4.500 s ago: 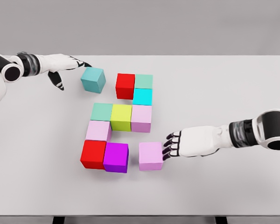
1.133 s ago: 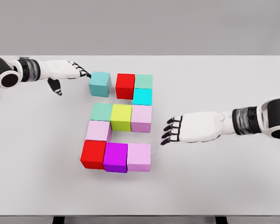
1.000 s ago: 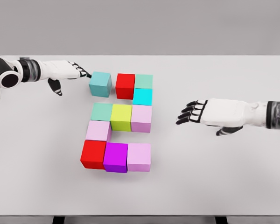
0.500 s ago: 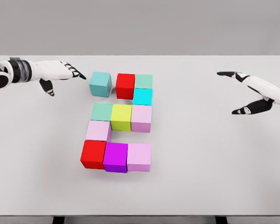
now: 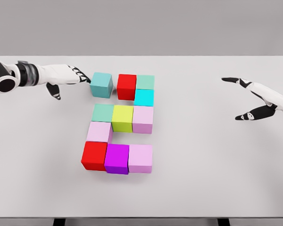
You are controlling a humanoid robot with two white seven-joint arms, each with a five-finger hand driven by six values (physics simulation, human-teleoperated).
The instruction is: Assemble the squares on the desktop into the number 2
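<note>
Coloured cubes lie on the white table. A teal cube sits at the top left, a small gap away from a red cube, a green one and a cyan one. Below run a green cube, a yellow one and a pink one. A pink cube leads down to a red, a purple and a pink cube. My left hand is open, fingertips at the teal cube's left face. My right hand hovers open at the far right.
The table's front edge runs along the bottom of the view and its far edge lies just behind the cubes. A plain grey wall stands behind it.
My right hand pushed the bottom pink cube left against the purple one, then drew back to the far right. My left hand nudged the teal cube right, pulled away briefly and is back at it.
</note>
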